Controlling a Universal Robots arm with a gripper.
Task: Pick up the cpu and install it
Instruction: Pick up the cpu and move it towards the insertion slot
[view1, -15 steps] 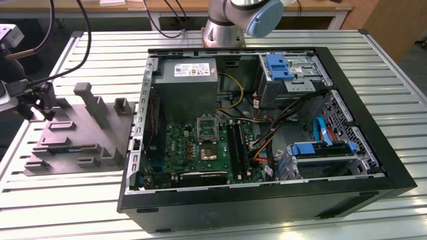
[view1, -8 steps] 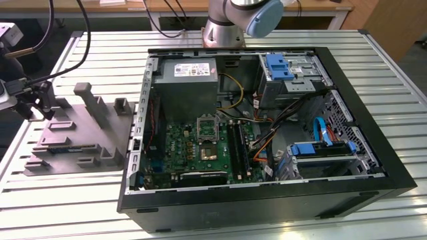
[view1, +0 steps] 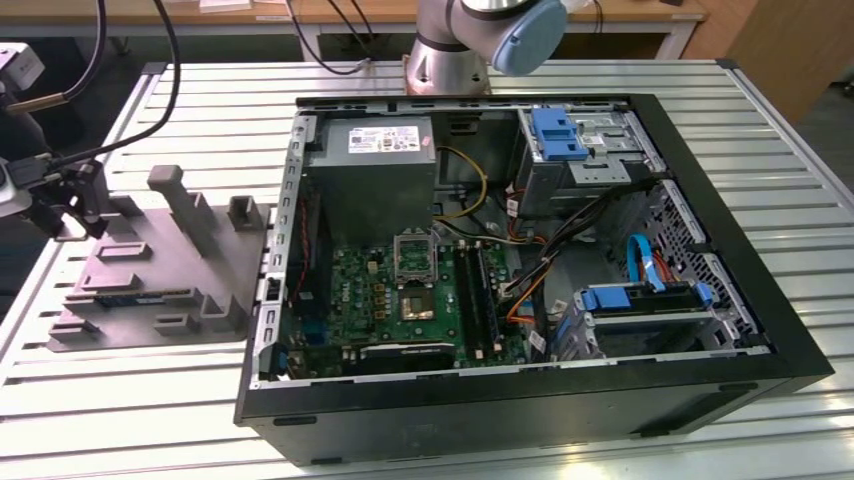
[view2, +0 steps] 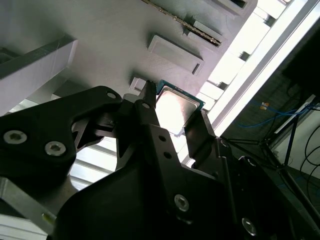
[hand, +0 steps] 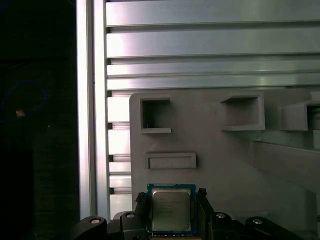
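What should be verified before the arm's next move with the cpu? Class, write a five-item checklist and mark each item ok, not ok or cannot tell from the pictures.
1. Gripper centred on the cpu: ok, in both wrist views.
2. Grip closed on the cpu: cannot tell.
3. The cpu lifted off the grey fixture: cannot tell.
4. Computer case open on top: ok, in the exterior view.
5. Socket uncovered: ok, nothing lies across it in the exterior view.
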